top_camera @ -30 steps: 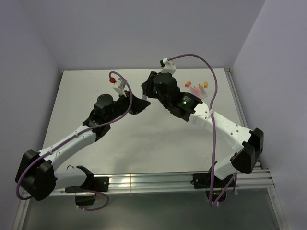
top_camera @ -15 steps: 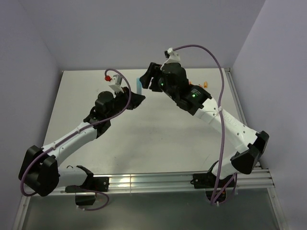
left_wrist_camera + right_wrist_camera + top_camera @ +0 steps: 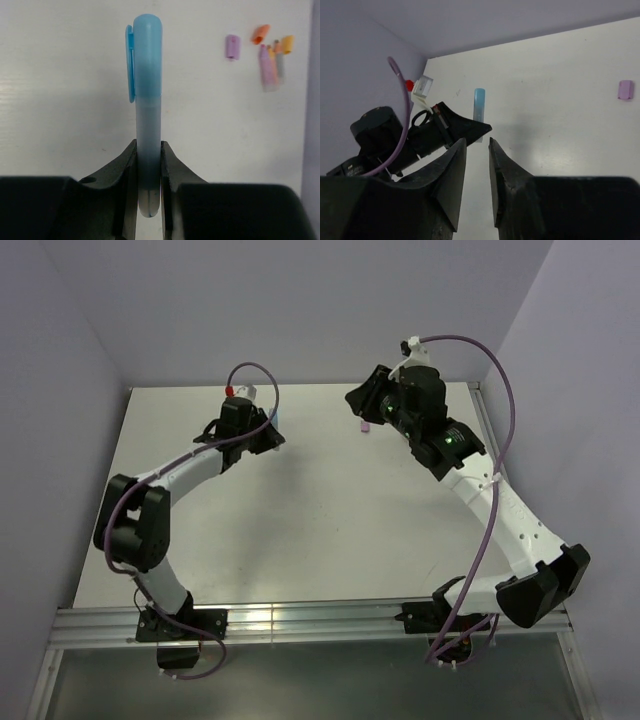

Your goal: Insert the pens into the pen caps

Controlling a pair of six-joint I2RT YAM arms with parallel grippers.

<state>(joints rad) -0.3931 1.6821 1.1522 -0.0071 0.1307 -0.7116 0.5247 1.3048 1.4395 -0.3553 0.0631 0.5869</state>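
Observation:
My left gripper is shut on a pale blue pen that wears a solid blue cap on its far end. In the top view it is at the back left of the table. My right gripper is open and empty, hovering above the table at the back right; it looks at the capped pen. A loose purple cap lies on the table, also in the top view. A pink pen and orange caps lie beyond it.
The table's back wall stands close behind both grippers. The small pile of pens and caps sits near the table's back right corner, hidden by the right arm in the top view. Purple cables loop over both wrists.
The two grippers were together at the table's back middle. The right gripper has let go and drawn back to the right; the left arm has swung left with the capped blue pen.

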